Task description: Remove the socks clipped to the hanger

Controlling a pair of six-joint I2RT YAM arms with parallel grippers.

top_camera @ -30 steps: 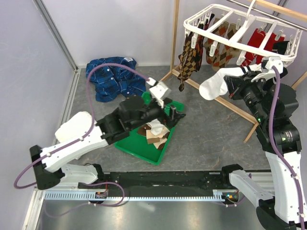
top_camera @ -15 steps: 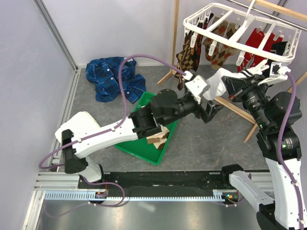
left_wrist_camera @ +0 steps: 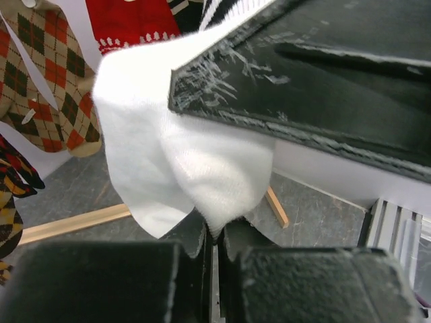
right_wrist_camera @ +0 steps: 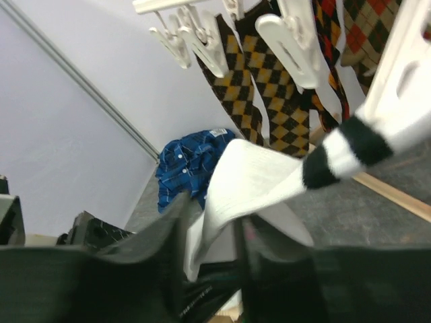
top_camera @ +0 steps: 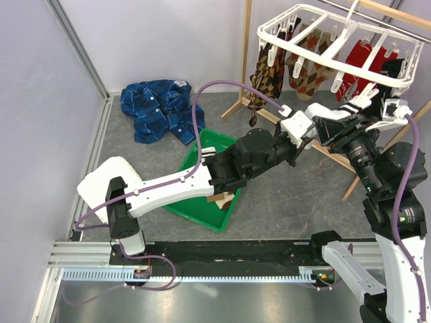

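Passing white sock (left_wrist_camera: 168,155) between claws below hanger (top_camera: 316,13): pinched toe in tightly closed left claw (left_wrist_camera: 214,232), likely for carrying to green bin (top_camera: 202,215); straddled middle with right claw (right_wrist_camera: 212,225), grip unclear.

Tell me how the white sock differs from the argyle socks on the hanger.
The white sock is plain with black stripes at the cuff, while the argyle socks carry a brown diamond pattern. The white sock is pulled out sideways with its toe pinched in the left hand. The argyle socks hang straight down from clips on the hanger. Both are fabric socks at the hanger.
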